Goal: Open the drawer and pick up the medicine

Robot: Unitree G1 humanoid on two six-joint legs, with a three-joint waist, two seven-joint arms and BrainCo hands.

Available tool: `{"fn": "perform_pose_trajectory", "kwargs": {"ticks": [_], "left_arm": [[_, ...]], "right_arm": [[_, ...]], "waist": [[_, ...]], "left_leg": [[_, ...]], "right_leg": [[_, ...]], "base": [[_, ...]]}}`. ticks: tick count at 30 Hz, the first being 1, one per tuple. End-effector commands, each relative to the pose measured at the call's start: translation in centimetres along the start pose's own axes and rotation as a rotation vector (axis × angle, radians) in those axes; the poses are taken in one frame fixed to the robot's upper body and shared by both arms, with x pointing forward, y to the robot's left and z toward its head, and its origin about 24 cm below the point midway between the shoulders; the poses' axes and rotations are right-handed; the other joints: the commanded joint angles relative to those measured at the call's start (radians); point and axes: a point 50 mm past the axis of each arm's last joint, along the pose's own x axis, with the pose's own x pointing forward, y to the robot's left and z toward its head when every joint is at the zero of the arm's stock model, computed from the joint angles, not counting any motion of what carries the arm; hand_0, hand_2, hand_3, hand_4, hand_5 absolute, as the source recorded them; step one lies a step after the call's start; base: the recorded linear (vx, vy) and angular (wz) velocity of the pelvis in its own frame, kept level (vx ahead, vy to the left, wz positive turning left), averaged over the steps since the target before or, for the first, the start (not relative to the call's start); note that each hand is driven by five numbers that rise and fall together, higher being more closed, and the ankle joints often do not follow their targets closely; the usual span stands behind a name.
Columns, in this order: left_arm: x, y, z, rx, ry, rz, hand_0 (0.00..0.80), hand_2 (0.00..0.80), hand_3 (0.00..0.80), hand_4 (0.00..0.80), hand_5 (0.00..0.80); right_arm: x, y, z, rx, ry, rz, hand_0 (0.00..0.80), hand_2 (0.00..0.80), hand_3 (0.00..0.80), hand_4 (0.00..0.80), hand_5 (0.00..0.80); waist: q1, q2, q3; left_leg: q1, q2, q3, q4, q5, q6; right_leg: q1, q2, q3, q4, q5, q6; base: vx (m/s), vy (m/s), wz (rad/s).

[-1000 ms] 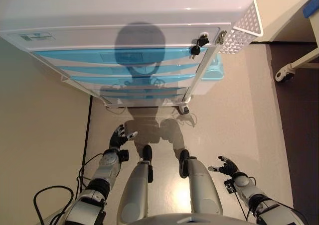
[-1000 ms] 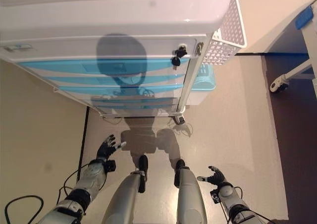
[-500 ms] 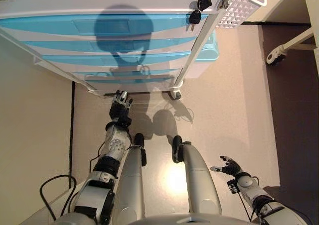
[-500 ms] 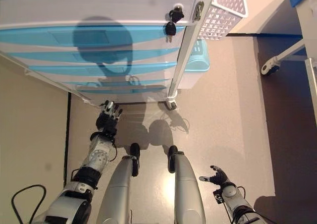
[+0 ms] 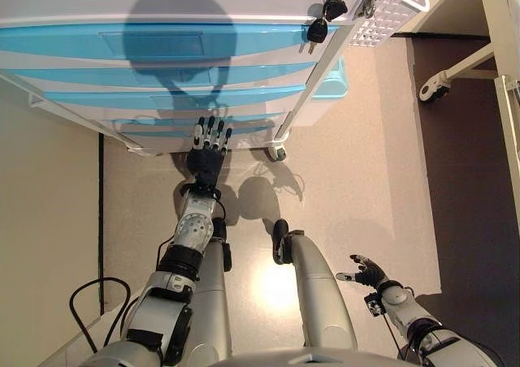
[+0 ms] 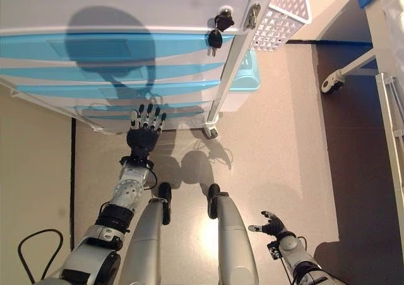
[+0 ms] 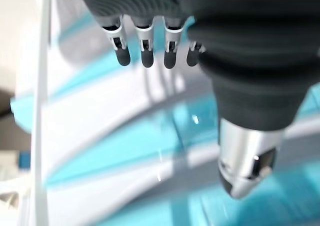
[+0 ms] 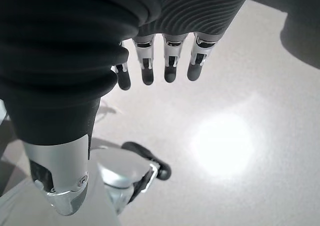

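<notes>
A white drawer cart [image 5: 162, 2] with several blue drawer fronts [image 5: 162, 73] stands before me, all drawers shut; it shows close up in the left wrist view [image 7: 125, 141]. My left hand [image 5: 206, 152] is raised in front of the lower drawers with fingers straight and spread, holding nothing. My right hand [image 5: 366, 271] hangs low at the right over the floor, open and empty; it also shows in the right wrist view [image 8: 155, 61]. No medicine is in view.
Black keys [image 5: 318, 22] hang from a lock at the cart's top right. A white perforated basket [image 5: 394, 6] hangs on its right side, with a light blue bin [image 5: 335, 79] below. A wheeled white frame [image 5: 443, 79] stands at the right. The cart's caster [image 5: 278, 153] is near my left hand.
My left hand has risen from near the cart's base to in front of the lower drawers, fingers spread. The camera has shifted slightly. The right hand stays about where it was.
</notes>
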Motion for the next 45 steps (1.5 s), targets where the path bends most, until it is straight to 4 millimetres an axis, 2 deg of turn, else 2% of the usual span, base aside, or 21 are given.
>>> {"fn": "perform_pose_trajectory", "kwargs": {"ticks": [1, 3, 4, 8, 17, 18, 23, 30, 31, 32, 33, 34, 35, 36, 45], "left_arm": [[0.4, -3.3, -0.2, -0.038, -0.035, -0.181, 0.0, 0.0, 0.0, 0.0, 0.0], [0.5, -3.6, -0.1, -0.037, -0.039, -0.197, 0.0, 0.0, 0.0, 0.0, 0.0], [0.6, -4.4, 0.4, -0.025, -0.056, -0.236, 0.0, 0.0, 0.0, 0.0, 0.0], [0.7, -5.5, 1.6, -0.004, -0.099, -0.294, 0.0, 0.0, 0.0, 0.0, 0.0], [1.4, -6.8, 4.8, 0.044, -0.219, -0.332, 0.0, 0.0, 0.0, 0.0, 0.0], [1.7, -7.2, 5.6, 0.053, -0.25, -0.333, 0.0, 0.0, 0.0, 0.0, 0.0], [1.8, -7.8, 6.8, 0.073, -0.299, -0.347, 0.0, 0.0, 0.0, 0.0, 0.0], [2.0, -8.8, 8.0, 0.068, -0.345, -0.372, 0.0, 0.0, 0.0, 0.0, 0.0], [2.0, -9.2, 8.2, 0.071, -0.356, -0.385, 0.0, 0.0, 0.0, 0.0, 0.0], [2.0, -9.2, 8.2, 0.071, -0.356, -0.383, 0.0, 0.0, 0.0, 0.0, 0.0], [2.2, -9.8, 8.4, 0.074, -0.366, -0.401, 0.0, 0.0, 0.0, 0.0, 0.0], [2.3, -10.1, 8.5, 0.076, -0.37, -0.407, 0.0, 0.0, 0.0, 0.0, 0.0], [2.4, -10.2, 8.5, 0.079, -0.37, -0.41, 0.0, 0.0, 0.0, 0.0, 0.0], [2.4, -10.5, 8.6, 0.08, -0.371, -0.42, 0.0, 0.0, 0.0, 0.0, 0.0], [3.0, -11.7, 8.6, 0.082, -0.385, -0.439, 0.0, 0.0, 0.0, 0.0, 0.0]], "right_arm": [[-1.0, -0.6, -2.9, -0.049, 0.073, 0.016, 0.0, 0.0, 0.0, 0.0, 0.0], [-1.0, -0.5, -3.0, -0.051, 0.074, 0.02, 0.0, 0.0, 0.0, 0.0, 0.0], [-1.0, -0.6, -3.1, -0.053, 0.079, 0.023, 0.0, 0.0, 0.0, 0.0, 0.0], [-1.1, -0.5, -3.4, -0.063, 0.087, 0.037, 0.0, 0.0, 0.0, 0.0, 0.0], [-1.3, -0.7, -4.1, -0.073, 0.121, 0.045, 0.0, 0.0, 0.0, 0.0, 0.0], [-1.3, -0.8, -4.0, -0.077, 0.118, 0.044, 0.0, 0.0, 0.0, 0.0, 0.0], [-1.3, -0.8, -4.1, -0.092, 0.126, 0.049, 0.0, 0.0, 0.0, 0.0, 0.0], [-1.2, -0.7, -3.9, -0.112, 0.12, 0.058, 0.0, 0.0, 0.0, 0.0, 0.0], [-1.2, -0.7, -3.8, -0.116, 0.12, 0.056, 0.0, 0.0, 0.0, 0.0, 0.0], [-1.2, -0.7, -3.9, -0.116, 0.121, 0.057, 0.0, 0.0, 0.0, 0.0, 0.0], [-1.0, -0.7, -3.6, -0.122, 0.114, 0.055, 0.0, 0.0, 0.0, 0.0, 0.0], [-1.0, -0.7, -3.4, -0.127, 0.11, 0.055, 0.0, 0.0, 0.0, 0.0, 0.0], [-1.0, -0.6, -3.4, -0.13, 0.11, 0.056, 0.0, 0.0, 0.0, 0.0, 0.0], [-0.9, -0.7, -3.3, -0.131, 0.106, 0.055, 0.0, 0.0, 0.0, 0.0, 0.0], [-0.9, -0.7, -3.3, -0.152, 0.114, 0.052, 0.0, 0.0, 0.0, 0.0, 0.0]], "waist": [[0.005, 0.041, -0.074], [0.006, 0.041, -0.075], [0.008, 0.043, -0.075], [0.013, 0.045, -0.074], [0.017, 0.047, -0.077], [0.018, 0.047, -0.076], [0.021, 0.044, -0.076], [0.024, 0.045, -0.082], [0.023, 0.041, -0.075], [0.025, 0.043, -0.08], [0.025, 0.039, -0.068], [0.026, 0.039, -0.063], [0.028, 0.039, -0.065], [0.027, 0.035, -0.058], [0.023, 0.038, -0.049]], "left_leg": [[0.011, -0.038, 0.019, 0.014, -0.081, 0.062], [0.011, -0.039, 0.019, 0.013, -0.08, 0.062], [0.014, -0.041, 0.02, 0.008, -0.08, 0.062], [0.022, -0.044, 0.02, -0.006, -0.077, 0.064], [0.026, -0.045, 0.014, -0.032, -0.065, 0.063], [0.028, -0.047, 0.011, -0.038, -0.062, 0.063], [0.031, -0.048, 0.004, -0.043, -0.059, 0.062], [0.059, -0.048, -0.001, -0.1, -0.039, 0.056], [0.058, -0.053, 0.008, -0.129, 0.001, 0.06], [0.071, -0.052, 0.0, -0.125, -0.029, 0.056], [0.073, -0.055, 0.009, -0.157, 0.014, 0.059], [0.08, -0.056, 0.01, -0.169, 0.019, 0.059], [0.098, -0.055, 0.001, -0.172, -0.008, 0.054], [0.091, -0.058, 0.008, -0.183, 0.028, 0.058], [0.126, -0.064, 0.004, -0.224, 0.044, 0.055]], "right_leg": [[-0.032, -0.011, 0.021, -0.11, 0.121, 0.059], [-0.033, -0.011, 0.021, -0.11, 0.121, 0.059], [-0.032, -0.011, 0.022, -0.113, 0.124, 0.06], [-0.025, -0.013, 0.02, -0.123, 0.128, 0.062], [-0.018, -0.013, 0.015, -0.144, 0.135, 0.066], [-0.016, -0.013, 0.012, -0.148, 0.137, 0.068], [-0.005, -0.015, 0.006, -0.156, 0.137, 0.069], [0.014, -0.02, -0.003, -0.186, 0.153, 0.074], [0.015, -0.026, -0.008, -0.217, 0.195, 0.07], [0.024, -0.021, -0.003, -0.206, 0.166, 0.077], [0.03, -0.026, -0.009, -0.239, 0.207, 0.074], [0.037, -0.027, -0.011, -0.247, 0.211, 0.076], [0.051, -0.024, -0.007, -0.245, 0.186, 0.084], [0.05, -0.03, -0.011, -0.265, 0.22, 0.077], [0.081, -0.034, -0.014, -0.291, 0.23, 0.083]], "base": [[0.0, 0.0, 0.0], [0.0, 0.0, 0.0], [0.0, 0.0, 0.0], [0.0, 0.0, 0.0], [0.0, 0.0, 0.0], [0.0, 0.0, 0.0], [0.0, 0.0, 0.0], [-0.009, 0.004, 0.03], [-0.003, 0.004, 0.1], [-0.103, 0.012, 0.1], [-0.005, 0.007, 0.06], [0.0, 0.0, 0.0], [0.0, 0.0, 0.0], [0.0, 0.0, 0.0], [-0.006, 0.002, 0.0]]}}
